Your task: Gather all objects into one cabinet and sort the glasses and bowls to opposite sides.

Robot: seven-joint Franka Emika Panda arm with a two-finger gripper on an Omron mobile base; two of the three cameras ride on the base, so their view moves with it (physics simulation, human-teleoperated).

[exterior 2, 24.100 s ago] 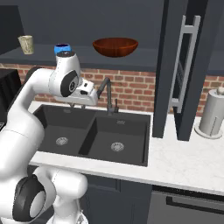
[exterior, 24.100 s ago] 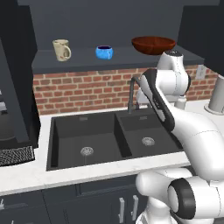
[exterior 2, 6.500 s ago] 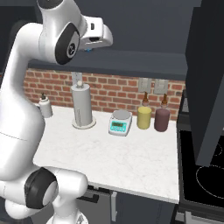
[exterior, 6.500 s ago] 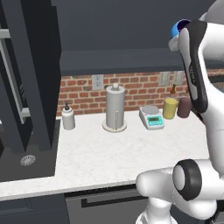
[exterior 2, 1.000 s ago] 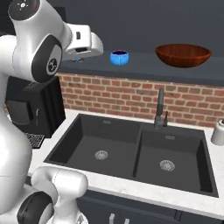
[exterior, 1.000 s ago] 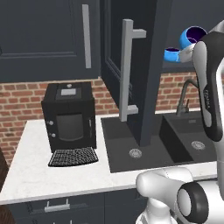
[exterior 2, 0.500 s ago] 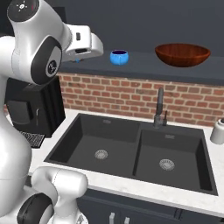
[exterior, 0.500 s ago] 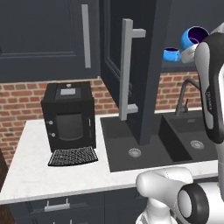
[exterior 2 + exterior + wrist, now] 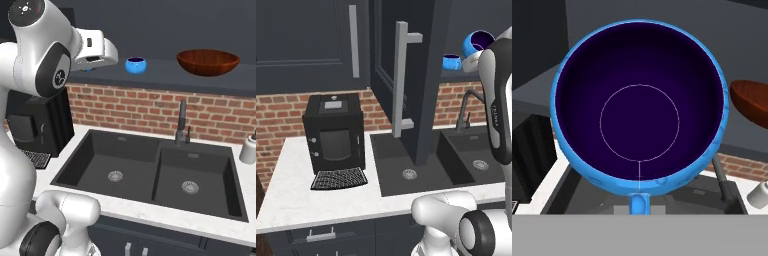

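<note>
My gripper (image 9: 472, 55) is shut on a bright blue cup (image 9: 479, 43), held high and tilted so its dark inside shows. In the hand view that blue cup (image 9: 640, 105) looms large, its small handle (image 9: 639, 202) at the bottom between my fingers. A second blue cup (image 9: 135, 64) stands on the open cabinet's shelf (image 9: 165, 76), just right of my hand (image 9: 95, 50). The reddish-brown bowl (image 9: 207, 61) sits further right on the same shelf. The dark cabinet door (image 9: 423, 75) stands open with its grey bar handle (image 9: 401, 80). The cream-beige mug is out of view.
Below the shelf lies a black double sink (image 9: 150, 172) with a dark faucet (image 9: 181, 122). A black coffee machine (image 9: 336, 132) stands on the white counter (image 9: 286, 195) to the left. A white soap dispenser (image 9: 248, 149) stands right of the sink.
Over the last second the held blue cup has edged slightly toward the shelf. The cup and bowl on the shelf have not moved.
</note>
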